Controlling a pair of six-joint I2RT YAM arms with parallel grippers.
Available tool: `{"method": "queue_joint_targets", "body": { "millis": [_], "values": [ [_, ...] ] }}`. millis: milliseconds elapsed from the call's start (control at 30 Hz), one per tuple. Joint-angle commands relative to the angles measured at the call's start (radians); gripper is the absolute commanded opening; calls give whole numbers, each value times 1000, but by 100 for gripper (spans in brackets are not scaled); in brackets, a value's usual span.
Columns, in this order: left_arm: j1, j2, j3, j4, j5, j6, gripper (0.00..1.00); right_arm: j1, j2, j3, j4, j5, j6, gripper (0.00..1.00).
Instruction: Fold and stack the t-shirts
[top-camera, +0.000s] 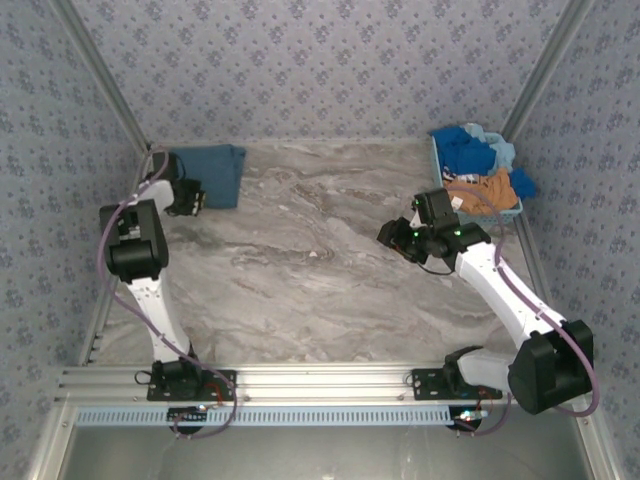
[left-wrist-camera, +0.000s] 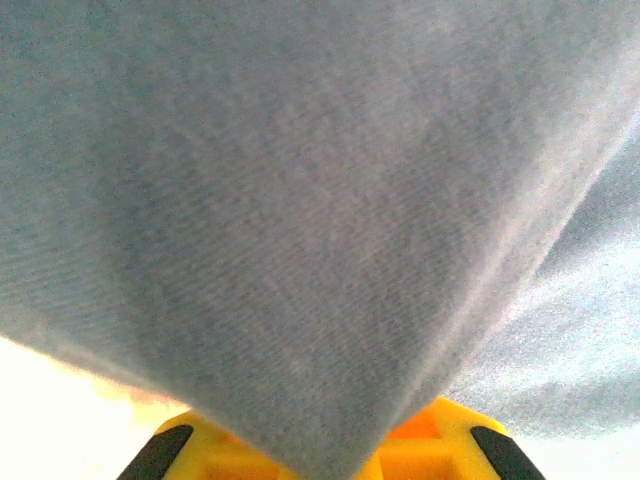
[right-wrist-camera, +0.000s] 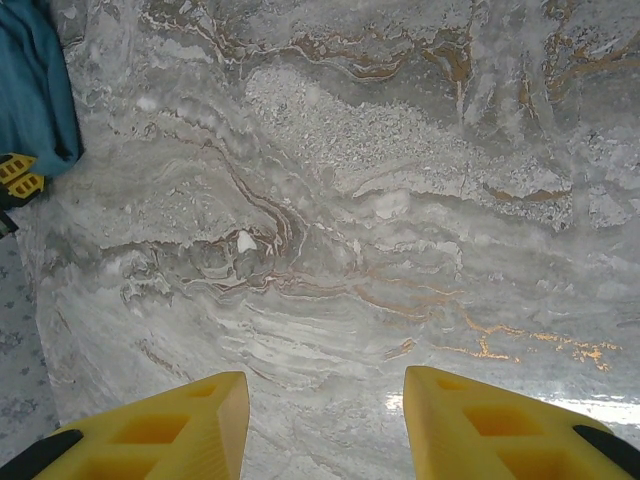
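Top external view: slate-blue t-shirt (top-camera: 213, 172) lay at the far-left corner of the tabletop (top-camera: 320, 280) as a compact, roughly squared rectangle, so it looked already folded, or nearly so. Left gripper (top-camera: 190, 200) sat at the shirt's near edge. On the left wrist view, cloth bunched to a point between the yellow fingers (left-wrist-camera: 200, 448), so the claw was clenched on that shirt. Right gripper (right-wrist-camera: 325, 420) hovered over bare marble toward the right side, jaws apart and grasping nothing.

Basket (top-camera: 438, 165) stood at the far-right corner, holding a bright blue shirt (top-camera: 463, 145), a light blue shirt (top-camera: 498, 150) and an orange-brown shirt (top-camera: 487, 190), all crumpled. Judged progress: early. One shirt about done, three unfolded, no stack yet.
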Motion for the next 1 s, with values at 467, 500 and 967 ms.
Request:
{"method": "queue_joint_targets", "body": {
  "millis": [467, 500, 967],
  "values": [
    [-49, -71, 158, -186, 59, 269, 98, -14, -141, -14, -88, 203, -106, 100],
    [-61, -117, 135, -181, 42, 278, 98, -19, -163, -13, -99, 242, -113, 100],
    [-292, -805, -420, -162, -670, 448, 98, -82, -478, -366, 277, 870, -422, 100]
  ]
}}
